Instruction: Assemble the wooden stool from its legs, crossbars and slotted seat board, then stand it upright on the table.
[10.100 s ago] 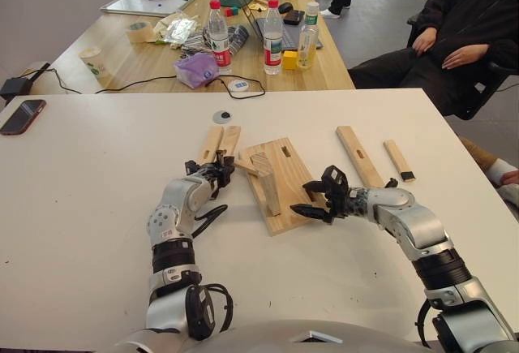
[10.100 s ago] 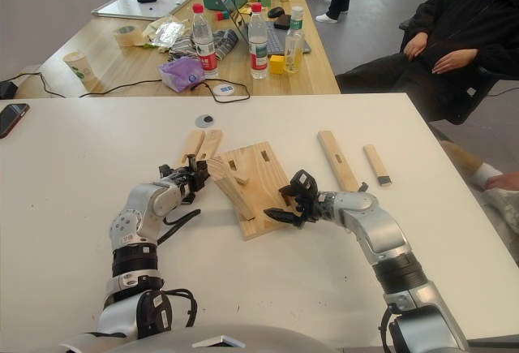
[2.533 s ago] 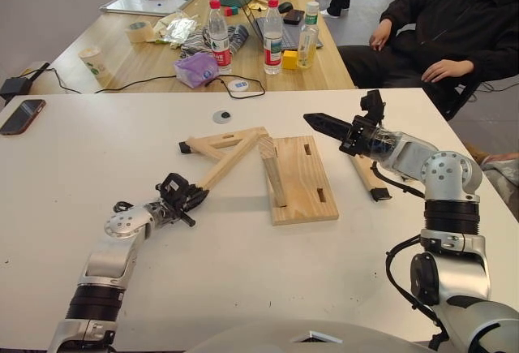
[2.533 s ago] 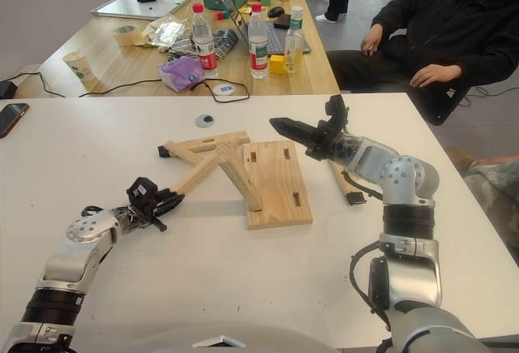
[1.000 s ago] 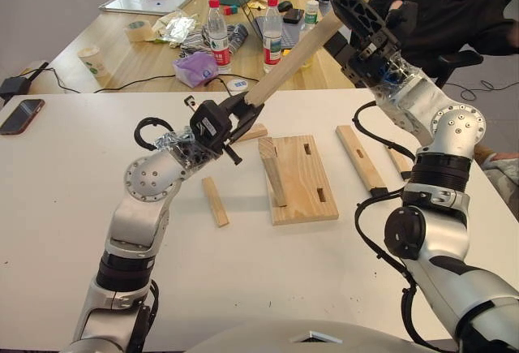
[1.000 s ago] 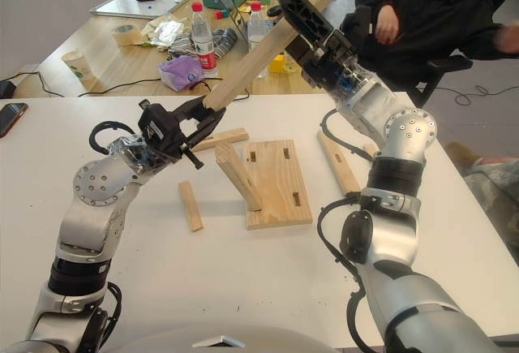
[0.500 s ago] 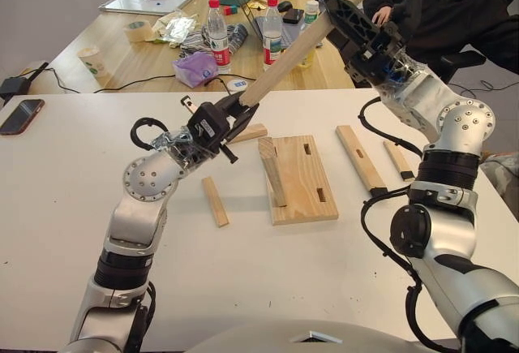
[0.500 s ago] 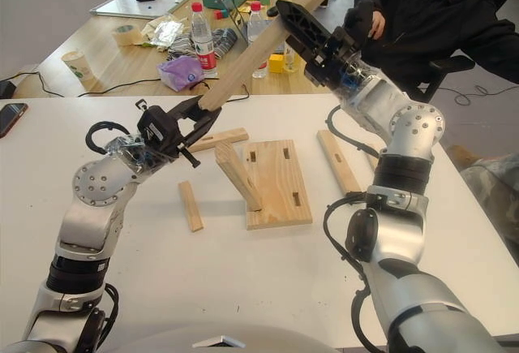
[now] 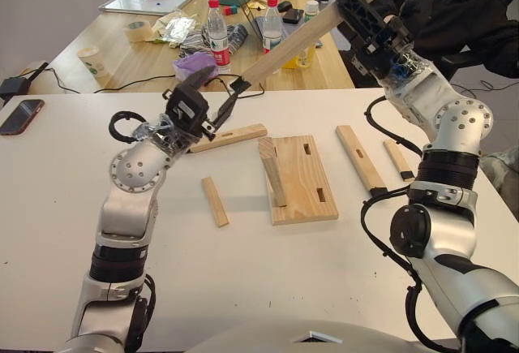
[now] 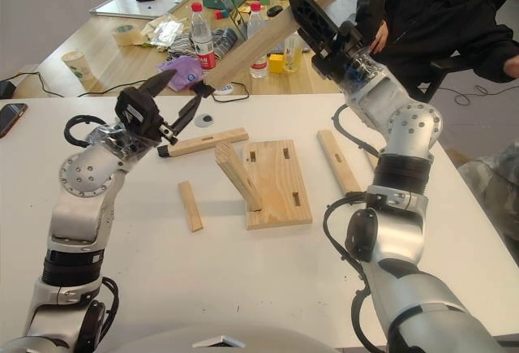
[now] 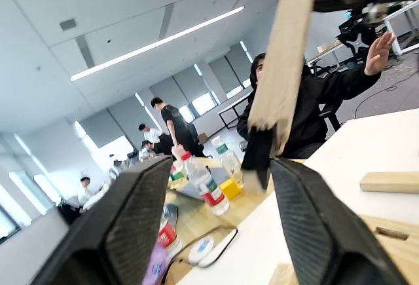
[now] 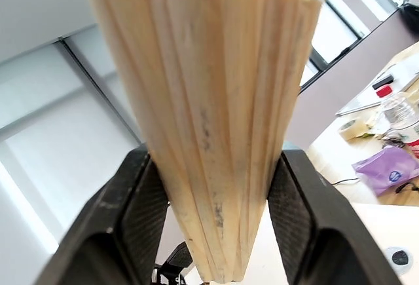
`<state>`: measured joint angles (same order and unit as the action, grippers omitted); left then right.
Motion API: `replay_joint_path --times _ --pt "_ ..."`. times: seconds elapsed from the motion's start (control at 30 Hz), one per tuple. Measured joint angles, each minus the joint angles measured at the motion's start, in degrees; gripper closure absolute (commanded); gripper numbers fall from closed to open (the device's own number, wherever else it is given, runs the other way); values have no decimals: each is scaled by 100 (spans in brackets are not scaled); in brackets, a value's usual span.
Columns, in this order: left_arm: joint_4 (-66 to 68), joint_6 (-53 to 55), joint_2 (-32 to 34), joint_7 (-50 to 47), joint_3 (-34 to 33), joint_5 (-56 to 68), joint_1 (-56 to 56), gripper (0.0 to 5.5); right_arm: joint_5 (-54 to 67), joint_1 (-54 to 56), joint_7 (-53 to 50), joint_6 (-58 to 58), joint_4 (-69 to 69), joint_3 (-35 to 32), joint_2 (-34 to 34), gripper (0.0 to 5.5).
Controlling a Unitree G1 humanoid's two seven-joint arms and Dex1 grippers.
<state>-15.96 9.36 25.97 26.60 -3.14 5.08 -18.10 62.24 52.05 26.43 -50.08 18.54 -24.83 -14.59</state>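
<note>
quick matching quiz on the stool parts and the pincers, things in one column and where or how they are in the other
1. long bar
2. left pincer
3. seat board
4. short stick

A. flat on the table with a wooden piece on it
B. open
C. held up in the air by the right pincer
D. lying on the table, on the robot's left of the board

Pairs: 1-C, 2-B, 3-A, 4-D
</note>
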Motion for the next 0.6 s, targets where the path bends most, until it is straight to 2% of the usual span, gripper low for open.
replay_joint_path --times 0.07,0.13,0.2,0.27,0.33,0.47,0.6 --pt "246 179 370 277 -122 9 53 266 -75 -5 34 26 0 -1 -19 344" --pt "837 23 1240 1347 134 -105 407 266 -161 -27 87 43 -1 -7 -216 344" --pt "1341 -266 1696 2144 369 -143 458 266 -174 -35 104 95 -4 -66 -237 344" --pt "2038 -870 2097 3216 848 -260 30 266 -237 -134 210 107 -11 -17 -237 344" --pt "2884 -1534 2177 3997 1386 -605 -762 266 -381 -264 231 106 -29 61 -208 344" --pt "4326 -3041 2024 4567 2250 -1419 -1979 266 -388 -405 274 55 -184 137 -174 344" --pt "4953 -4138 1937 5146 2854 -1813 -2217 266 -367 -471 167 -25 -304 128 -167 344"
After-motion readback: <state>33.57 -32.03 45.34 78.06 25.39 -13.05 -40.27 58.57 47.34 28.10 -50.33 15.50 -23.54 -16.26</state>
